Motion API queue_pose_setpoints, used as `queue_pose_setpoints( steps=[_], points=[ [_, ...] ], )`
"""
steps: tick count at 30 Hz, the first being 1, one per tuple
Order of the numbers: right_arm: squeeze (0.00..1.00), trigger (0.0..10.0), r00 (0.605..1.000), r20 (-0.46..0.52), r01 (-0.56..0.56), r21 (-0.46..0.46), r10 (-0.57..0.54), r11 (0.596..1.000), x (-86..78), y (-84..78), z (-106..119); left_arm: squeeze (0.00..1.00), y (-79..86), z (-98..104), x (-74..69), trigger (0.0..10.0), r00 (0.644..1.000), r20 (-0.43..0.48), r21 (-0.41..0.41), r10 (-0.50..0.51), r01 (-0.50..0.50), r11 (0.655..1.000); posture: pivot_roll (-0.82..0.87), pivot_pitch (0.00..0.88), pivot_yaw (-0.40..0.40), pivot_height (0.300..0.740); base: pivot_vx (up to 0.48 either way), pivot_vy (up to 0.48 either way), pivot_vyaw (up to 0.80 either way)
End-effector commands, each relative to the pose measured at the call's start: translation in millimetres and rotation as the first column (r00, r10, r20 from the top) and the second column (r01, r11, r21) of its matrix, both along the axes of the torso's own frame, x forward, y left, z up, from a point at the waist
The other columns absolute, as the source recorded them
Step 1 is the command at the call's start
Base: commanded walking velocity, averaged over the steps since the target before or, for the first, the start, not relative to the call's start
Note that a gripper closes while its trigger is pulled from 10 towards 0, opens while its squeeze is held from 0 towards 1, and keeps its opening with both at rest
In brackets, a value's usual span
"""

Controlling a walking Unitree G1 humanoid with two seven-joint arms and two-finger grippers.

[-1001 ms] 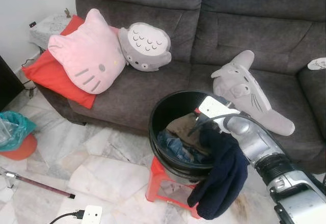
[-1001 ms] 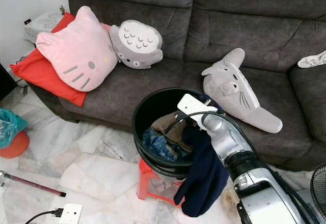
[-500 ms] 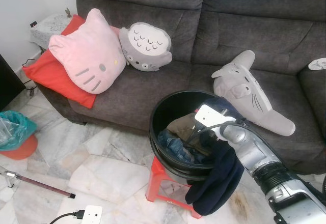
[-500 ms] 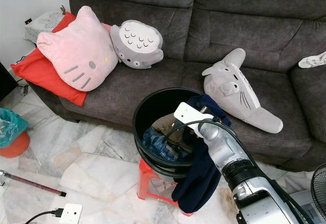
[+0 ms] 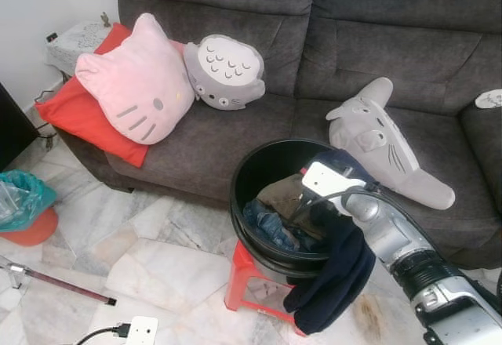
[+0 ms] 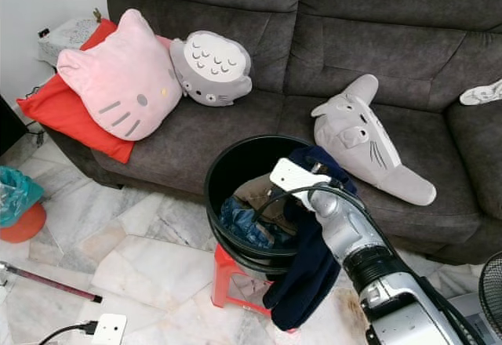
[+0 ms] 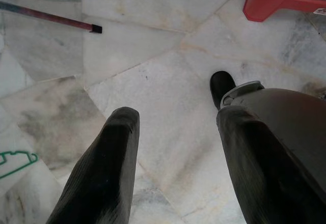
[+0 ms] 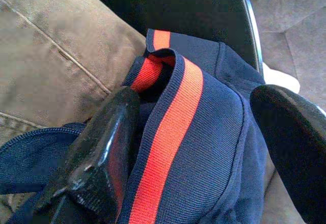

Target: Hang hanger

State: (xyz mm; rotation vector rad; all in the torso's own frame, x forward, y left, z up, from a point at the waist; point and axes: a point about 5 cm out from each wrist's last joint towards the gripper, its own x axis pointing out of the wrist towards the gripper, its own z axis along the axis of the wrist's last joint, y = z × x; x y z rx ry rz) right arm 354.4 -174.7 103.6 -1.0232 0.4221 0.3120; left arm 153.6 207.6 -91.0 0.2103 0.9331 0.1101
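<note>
A black bucket [image 5: 249, 174] stands on a red stool [image 5: 245, 276] in front of the sofa, with several clothes in it. A navy garment [image 5: 336, 273] hangs over its near rim and down past the stool. My right arm [image 5: 384, 231] reaches into the bucket from the right. In the right wrist view my right gripper [image 8: 198, 102] is open, and the navy garment's red-striped collar [image 8: 170, 132] lies between its fingers, against one finger [image 8: 104, 142]. Brown fabric [image 8: 51, 56] lies under it. My left gripper [image 7: 175, 132] hangs open over the marble floor.
The dark grey sofa [image 5: 314, 31] holds a pink cat cushion [image 5: 137, 82], a red cushion [image 5: 67, 114] and two grey plush toys [image 5: 226, 70] [image 5: 384, 145]. On the floor lie a dark red rod [image 5: 59, 286] and a thin green outline [image 7: 15, 162].
My right wrist has dipped a little lower into the bucket, and the hanging navy garment has shifted slightly. The left arm has not moved.
</note>
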Motion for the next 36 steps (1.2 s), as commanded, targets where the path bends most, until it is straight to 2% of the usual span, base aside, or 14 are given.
queue_pose_setpoints(
  steps=[1, 10, 26, 27, 28, 29, 30, 32, 34, 36],
  points=[
    [0.00, 10.0, 1.000, 0.001, 0.013, -0.040, -0.013, 0.999, -1.1, -5.3, -2.4, 0.00, -0.6, -3.1, -7.2, 10.0, 1.000, -0.022, -0.007, 0.016, -0.016, 1.000, -0.09, 0.073, 0.009, 0.740, 0.000, 0.000, 0.00],
    [0.00, 10.0, 0.999, 0.039, 0.025, -0.056, -0.023, 0.998, 1.1, -8.1, 1.6, 0.00, -0.3, -3.0, -7.0, 10.0, 1.000, -0.021, -0.008, 0.017, -0.017, 1.000, -0.09, 0.077, 0.010, 0.740, 0.000, 0.000, 0.00],
    [0.00, 10.0, 0.997, 0.058, -0.046, 0.006, 0.045, 0.999, -0.6, 6.1, 0.4, 0.00, 0.3, -2.6, -6.4, 10.0, 1.000, -0.019, -0.006, 0.017, -0.017, 1.000, -0.09, 0.083, 0.012, 0.740, 0.000, 0.000, 0.00],
    [0.00, 5.9, 0.998, 0.057, -0.041, 0.000, 0.041, 0.999, -0.5, 5.3, 0.3, 0.00, 0.3, -2.6, -6.4, 10.0, 1.000, -0.018, -0.007, 0.018, -0.018, 1.000, -0.09, 0.083, 0.012, 0.740, 0.000, 0.000, 0.00],
    [0.00, 4.4, 0.998, 0.058, -0.034, -0.009, 0.034, 0.999, -0.3, 4.1, 0.2, 0.00, 0.3, -2.6, -6.4, 10.0, 1.000, -0.018, -0.007, 0.018, -0.018, 1.000, -0.09, 0.084, 0.012, 0.740, 0.000, 0.000, 0.00],
    [0.00, 4.4, 0.998, 0.059, -0.029, -0.016, 0.030, 0.999, -0.2, 3.2, 0.1, 0.00, 0.3, -2.6, -6.4, 10.0, 1.000, -0.018, -0.007, 0.018, -0.018, 1.000, -0.09, 0.084, 0.012, 0.740, 0.000, 0.000, 0.00],
    [0.00, 5.0, 0.998, 0.057, -0.022, -0.024, 0.023, 0.999, -0.2, 1.7, -0.4, 0.00, 0.3, -2.6, -6.4, 10.0, 1.000, -0.018, -0.008, 0.019, -0.019, 1.000, -0.09, 0.084, 0.011, 0.740, 0.000, 0.000, 0.00],
    [0.00, 6.9, 0.999, 0.049, -0.009, -0.035, 0.010, 0.999, -0.5, -0.8, -2.1, 0.00, 0.3, -2.7, -6.4, 10.0, 1.000, -0.019, -0.008, 0.019, -0.019, 1.000, -0.09, 0.084, 0.011, 0.740, 0.000, 0.000, 0.00],
    [0.00, 10.0, 0.999, 0.035, 0.004, -0.054, -0.003, 0.999, -1.1, -4.2, -4.4, 0.00, 0.4, -2.7, -6.5, 10.0, 1.000, -0.019, -0.009, 0.019, -0.020, 1.000, -0.09, 0.084, 0.011, 0.740, 0.000, 0.000, 0.00],
    [0.00, 10.0, 0.999, 0.035, 0.009, -0.071, -0.006, 0.997, -1.1, -6.7, -5.1, 0.00, 0.4, -2.7, -6.5, 10.0, 1.000, -0.019, -0.009, 0.019, -0.019, 1.000, -0.09, 0.084, 0.011, 0.740, 0.000, 0.000, 0.00]
  ],
)
